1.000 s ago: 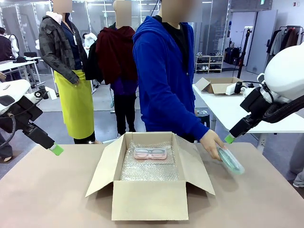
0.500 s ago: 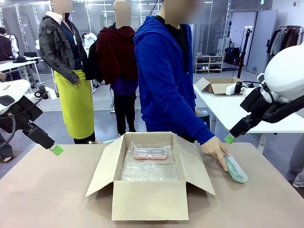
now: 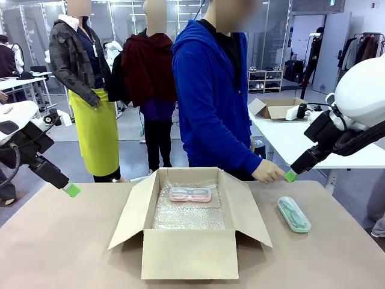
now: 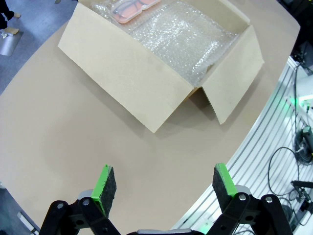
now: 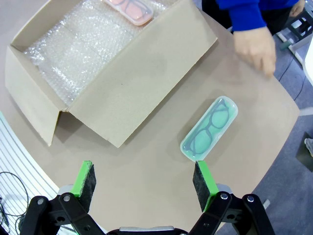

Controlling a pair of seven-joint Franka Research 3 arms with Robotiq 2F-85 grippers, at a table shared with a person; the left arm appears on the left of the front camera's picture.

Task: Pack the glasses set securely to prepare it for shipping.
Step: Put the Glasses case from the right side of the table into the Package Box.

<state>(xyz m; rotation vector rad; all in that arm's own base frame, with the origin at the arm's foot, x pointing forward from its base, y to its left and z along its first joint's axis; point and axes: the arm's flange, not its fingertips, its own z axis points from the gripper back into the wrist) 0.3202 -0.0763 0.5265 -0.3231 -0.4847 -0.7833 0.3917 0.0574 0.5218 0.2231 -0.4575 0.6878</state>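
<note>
Tan tabletop (image 3: pixel 60 241) carries an open cardboard box (image 3: pixel 189 256) at centre. The mint green case (image 3: pixel 293 214) lies flat on the table at the box's three o'clock, apart from its flap. The pale pink case (image 3: pixel 190 194) rests on bubble wrap (image 3: pixel 189 220) inside the box, at the twelve o'clock end. A person's hand (image 3: pixel 267 173) hovers beyond the mint case. Left gripper (image 4: pixel 164 182) and right gripper (image 5: pixel 143 178) hang above the table with jaws released, grasping nothing. Behind is an open workroom with further tables.

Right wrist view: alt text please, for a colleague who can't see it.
The mint green case lies on the table beside the open cardboard box, ahead of the right gripper, fingers apart. The pink case rests on bubble wrap inside; a person's hand hovers beyond.
</note>
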